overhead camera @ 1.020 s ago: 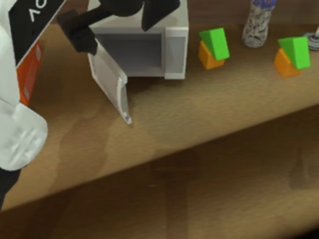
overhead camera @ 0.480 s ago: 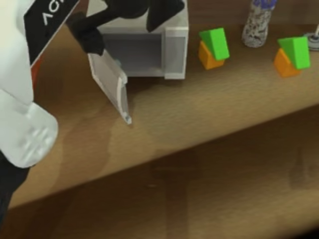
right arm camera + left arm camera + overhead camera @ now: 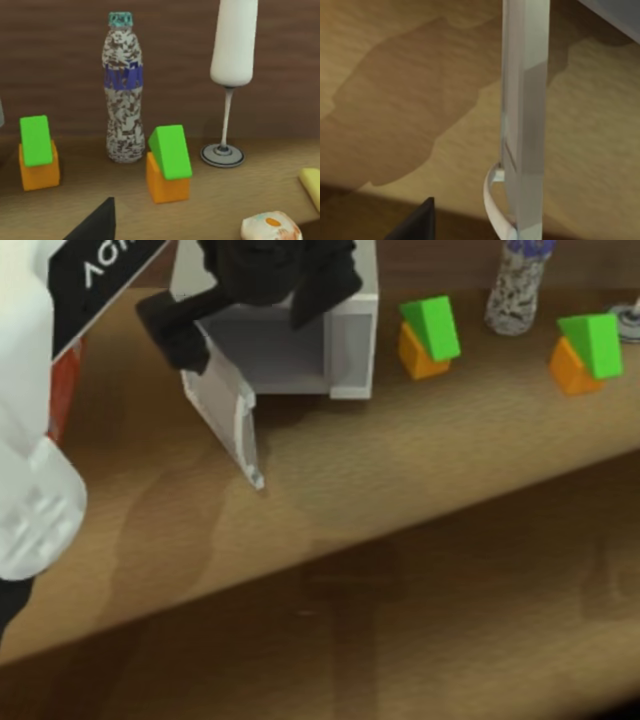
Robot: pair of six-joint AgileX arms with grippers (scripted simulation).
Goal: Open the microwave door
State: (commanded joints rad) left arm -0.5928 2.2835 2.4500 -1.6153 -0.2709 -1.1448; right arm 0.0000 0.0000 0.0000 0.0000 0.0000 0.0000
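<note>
Left gripper [image 3: 180, 335], whose finger spread cannot be told, is hovering at the handle end of the microwave door [image 3: 228, 420], which is standing swung out from the microwave [image 3: 350, 345] at the table's [image 3: 400, 500] back left.

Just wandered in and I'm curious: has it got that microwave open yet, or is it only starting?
Mostly done: the door already stands swung well out from the microwave, leaving the cavity exposed. In hand: the left tool is at the door's handle end, beside its top edge. What may remain is a last push wider, then pulling the arm away.
</note>
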